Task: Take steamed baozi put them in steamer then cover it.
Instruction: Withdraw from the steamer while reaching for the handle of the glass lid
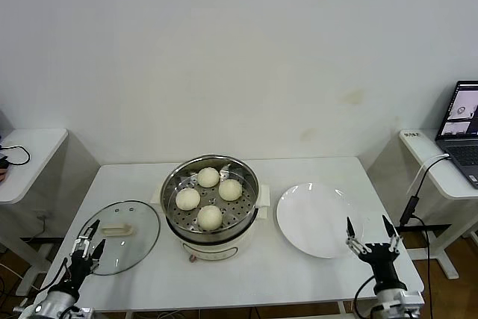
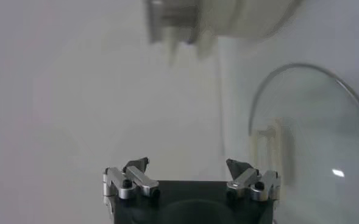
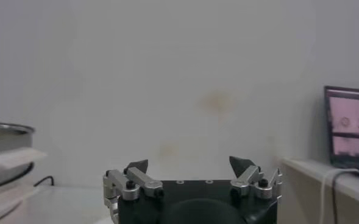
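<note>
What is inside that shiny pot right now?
Four baozi sit on the perforated tray inside the steamer, with no cover on it. The glass cover lies on the table beside it. Whatever is below the tray is hidden.

Plain white wall (image 1: 224, 50), white bench (image 1: 314, 173), white side table (image 1: 26, 158) left, laptop (image 1: 463, 121) on right side desk (image 1: 441, 169)

The steamer (image 1: 211, 201) is shiny stainless steel with a perforated metal tray, on a smooth cream plastic-looking base. Inside it, four baozi (image 1: 209, 217) look smooth, matt and doughy. Left of the steamer, the cover (image 1: 123, 236) is clear glass with a metal rim. Right of it, a plate (image 1: 317, 220) is glossy white.
</note>
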Available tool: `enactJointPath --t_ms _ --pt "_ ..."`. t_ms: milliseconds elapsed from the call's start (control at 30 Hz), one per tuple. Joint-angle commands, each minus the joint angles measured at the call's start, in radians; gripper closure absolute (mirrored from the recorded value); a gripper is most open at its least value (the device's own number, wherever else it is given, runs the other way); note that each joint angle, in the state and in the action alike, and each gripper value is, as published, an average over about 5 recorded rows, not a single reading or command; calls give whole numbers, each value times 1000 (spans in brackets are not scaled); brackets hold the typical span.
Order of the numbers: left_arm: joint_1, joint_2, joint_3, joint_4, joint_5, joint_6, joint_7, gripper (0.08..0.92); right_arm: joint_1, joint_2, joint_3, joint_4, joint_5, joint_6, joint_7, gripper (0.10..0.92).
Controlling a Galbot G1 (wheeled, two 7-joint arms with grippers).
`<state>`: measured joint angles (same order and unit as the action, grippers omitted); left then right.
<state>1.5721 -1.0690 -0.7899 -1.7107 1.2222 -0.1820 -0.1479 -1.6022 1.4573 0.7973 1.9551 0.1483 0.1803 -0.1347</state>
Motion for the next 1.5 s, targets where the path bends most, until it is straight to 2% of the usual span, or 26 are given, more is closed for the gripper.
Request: enactJointPath --t_ms 33,967,1367,1500 --pt "-158 33 120 141 147 1 16 177 -50 29 40 7 -6 9 0 203" --pt "-345 62 186 330 94 6 15 177 -64 70 14 17 -26 10 1 202" --pt "-376 52 196 381 61 9 10 177 -68 73 10 14 -31 18 -1 203" --pt "-378 49 194 390 59 9 5 227 -67 73 7 12 -32 18 -1 202"
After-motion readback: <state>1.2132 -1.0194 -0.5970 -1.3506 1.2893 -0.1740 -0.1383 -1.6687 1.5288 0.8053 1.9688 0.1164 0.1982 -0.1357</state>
